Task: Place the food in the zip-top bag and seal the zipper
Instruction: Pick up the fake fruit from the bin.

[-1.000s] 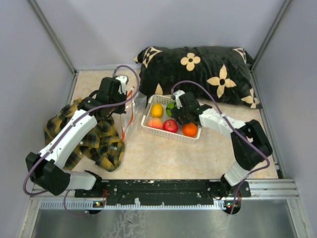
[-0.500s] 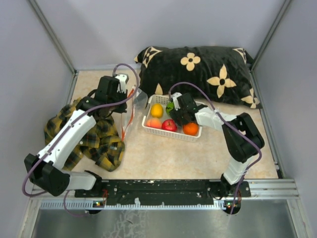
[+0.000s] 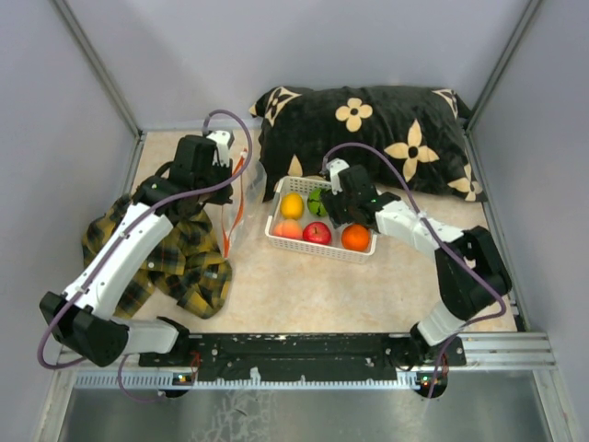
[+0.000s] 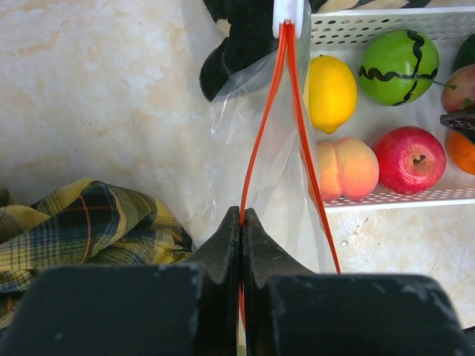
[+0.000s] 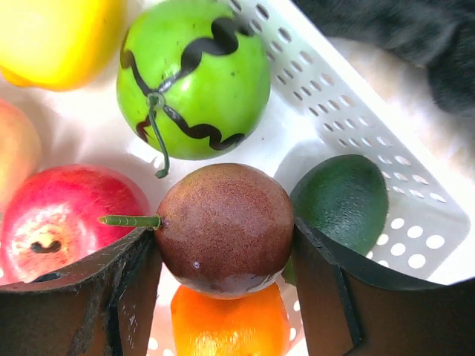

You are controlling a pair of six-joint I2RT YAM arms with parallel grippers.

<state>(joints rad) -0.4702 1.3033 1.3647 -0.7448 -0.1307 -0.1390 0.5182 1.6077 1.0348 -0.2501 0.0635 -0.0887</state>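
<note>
Loading was in hand: the right gripper (image 5: 223, 248) pinched the brown fruit (image 5: 223, 222), low by the basket's (image 5: 356, 96) far edge. The left gripper (image 4: 243, 222) — clenched on the zipper (image 4: 266, 130) — held the zip-top bag (image 4: 236, 111) up beside the basket's left edge. Next, lift the fruit across into the bag's narrow mouth.

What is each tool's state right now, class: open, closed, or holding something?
Left tool: closed, pinching the zipper.
Right tool: closed on the brown fruit.
</note>
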